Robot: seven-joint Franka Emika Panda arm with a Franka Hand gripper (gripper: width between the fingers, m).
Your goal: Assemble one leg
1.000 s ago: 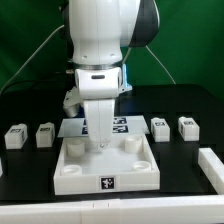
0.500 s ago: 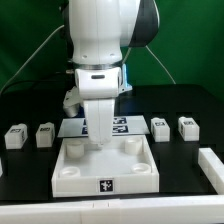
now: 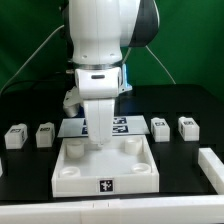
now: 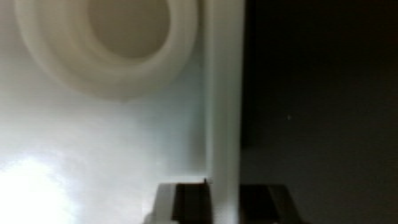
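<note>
Four small white legs with black-and-white tags stand on the black table: two on the exterior view's left [image 3: 14,136] [image 3: 45,134] and two on its right [image 3: 159,127] [image 3: 187,126]. The large white tray-like part [image 3: 80,180] lies in the middle. My gripper [image 3: 101,148] reaches down at the tray's back wall. In the wrist view the gripper [image 4: 222,205] straddles the tray's thin wall [image 4: 222,100], with a dark finger [image 4: 183,205] pressed on each side. A round socket [image 4: 125,40] shows beside the wall. No leg is held.
The marker board [image 3: 70,128] lies flat behind the tray, partly hidden by the arm. A long white bar [image 3: 212,165] lies at the exterior view's right edge. A green backdrop stands behind the table.
</note>
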